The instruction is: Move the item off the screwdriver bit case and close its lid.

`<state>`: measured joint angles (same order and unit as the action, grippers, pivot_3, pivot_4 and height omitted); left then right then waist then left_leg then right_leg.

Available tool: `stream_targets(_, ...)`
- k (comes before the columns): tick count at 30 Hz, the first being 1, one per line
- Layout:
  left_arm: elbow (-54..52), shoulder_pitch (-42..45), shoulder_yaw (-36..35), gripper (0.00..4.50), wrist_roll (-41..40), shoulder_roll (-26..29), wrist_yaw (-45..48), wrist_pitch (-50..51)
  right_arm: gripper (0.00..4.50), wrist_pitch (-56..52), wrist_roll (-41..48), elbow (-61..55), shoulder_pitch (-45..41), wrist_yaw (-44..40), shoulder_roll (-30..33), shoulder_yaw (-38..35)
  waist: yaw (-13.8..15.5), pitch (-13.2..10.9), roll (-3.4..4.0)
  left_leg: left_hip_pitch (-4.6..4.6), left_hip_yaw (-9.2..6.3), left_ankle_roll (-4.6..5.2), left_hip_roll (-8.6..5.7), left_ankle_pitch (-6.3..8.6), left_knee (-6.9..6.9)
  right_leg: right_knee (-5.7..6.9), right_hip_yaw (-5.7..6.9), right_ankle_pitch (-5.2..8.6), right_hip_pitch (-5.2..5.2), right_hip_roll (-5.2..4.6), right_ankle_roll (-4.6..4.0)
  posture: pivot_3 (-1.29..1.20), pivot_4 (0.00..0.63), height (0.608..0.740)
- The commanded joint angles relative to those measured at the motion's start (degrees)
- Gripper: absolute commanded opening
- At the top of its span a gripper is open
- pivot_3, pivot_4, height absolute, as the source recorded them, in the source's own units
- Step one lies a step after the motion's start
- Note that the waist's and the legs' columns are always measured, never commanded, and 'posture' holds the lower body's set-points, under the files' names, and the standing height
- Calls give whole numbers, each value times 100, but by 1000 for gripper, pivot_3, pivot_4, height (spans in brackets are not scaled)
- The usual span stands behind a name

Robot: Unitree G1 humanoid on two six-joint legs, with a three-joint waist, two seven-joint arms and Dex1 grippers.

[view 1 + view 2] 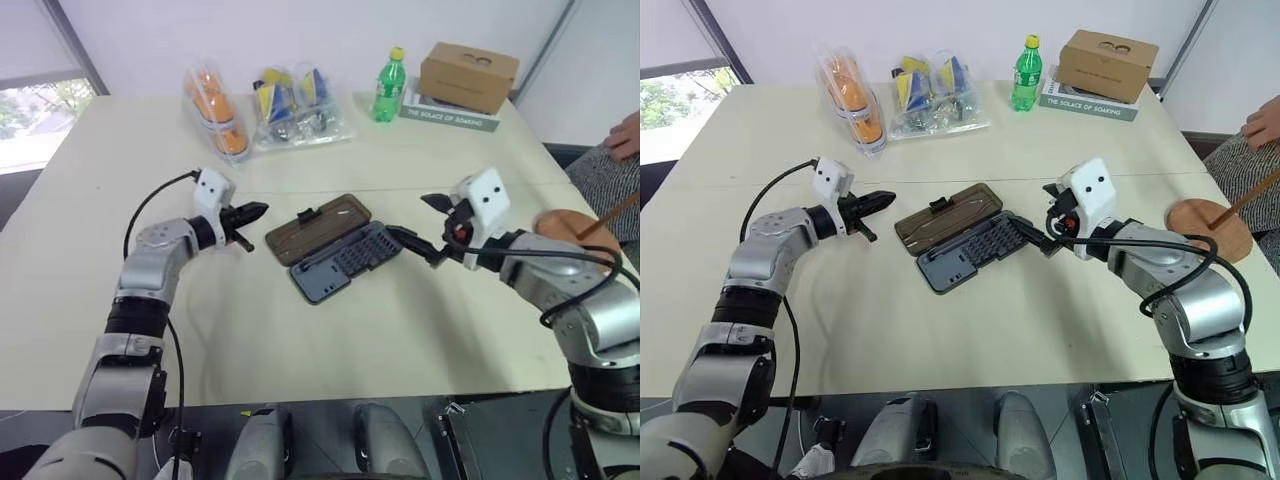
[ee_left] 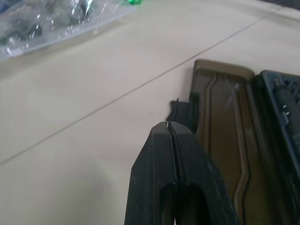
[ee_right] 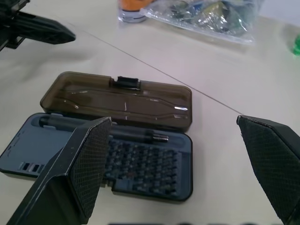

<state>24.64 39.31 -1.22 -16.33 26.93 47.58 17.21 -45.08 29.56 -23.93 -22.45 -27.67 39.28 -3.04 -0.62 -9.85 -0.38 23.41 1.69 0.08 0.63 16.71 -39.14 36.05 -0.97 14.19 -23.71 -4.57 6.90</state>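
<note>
Case point(image 1: 345, 262) lies open mid-tabletop point(image 1: 300, 350), its lid point(image 1: 320, 228) flat at 11 o'clock of the bit tray. Wooden stand point(image 1: 1208, 228) sits clear, far toward 3 o'clock. Lid looks light, stiff, slick plastic, best pushed up by the latch-tab edge. Left gripper point(image 1: 256, 211) is pinched closed near the tab; right gripper point(image 3: 176, 164) gapes wide, holding nothing.

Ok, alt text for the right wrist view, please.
An open screwdriver bit case lies on a pale table, its smoky-brown lid folded flat behind the rows of bits. The right pincer frames it with fingers spread wide; the shut left pincer points in beyond the lid.
</note>
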Motion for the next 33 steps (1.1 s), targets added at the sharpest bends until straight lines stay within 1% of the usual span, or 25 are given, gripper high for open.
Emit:
stream_targets(1,-342,30,-44,0,3,152,97,97,4461,171,-98,-192,-48,7,-106,-23,-3,0,0,0,0,0,0,0,0,0,0,0,0,0,0,0,150,740)
stream_targets(8,-1267,-362,-99,0,-190,377,249,618,4461,327,-310,-106,-58,39,-391,150,-7,0,0,0,0,0,4,0,1,4,0,0,-2,-1,0,0,150,740)
stream_targets(11,-1401,-469,-49,0,-87,481,285,626,4461,371,-389,-73,-77,19,-485,218,-7,-1,0,0,0,0,4,0,0,5,0,0,-2,0,0,0,150,740)
stream_targets(16,-1632,-577,-63,0,-130,529,235,802,4461,463,-514,2,-126,-9,-616,308,-2,-1,-1,0,0,0,3,0,1,4,0,0,-2,-2,0,0,150,740)
stream_targets(22,-1544,-545,-59,0,-81,583,255,874,4461,481,-685,60,-222,144,-905,458,-8,-1,-1,-1,1,0,3,0,1,6,0,0,-3,-1,0,0,150,740)
stream_targets(26,-1253,-455,0,0,26,566,281,712,4461,502,-904,220,-402,334,-1083,527,-10,-1,-1,-1,1,-1,2,0,1,8,0,0,-5,0,0,0,150,740)
stream_targets(29,-1096,-426,29,0,93,483,192,624,4461,510,-1097,531,-641,540,-1272,541,-10,-1,-1,-1,2,-1,1,0,1,8,0,0,-5,0,0,0,150,740)
stream_targets(33,-1073,-437,62,0,136,417,177,580,4461,427,-1330,1168,-1194,754,-1518,575,-13,-1,-1,0,4,-2,1,-1,1,9,0,0,-7,0,0,0,150,740)
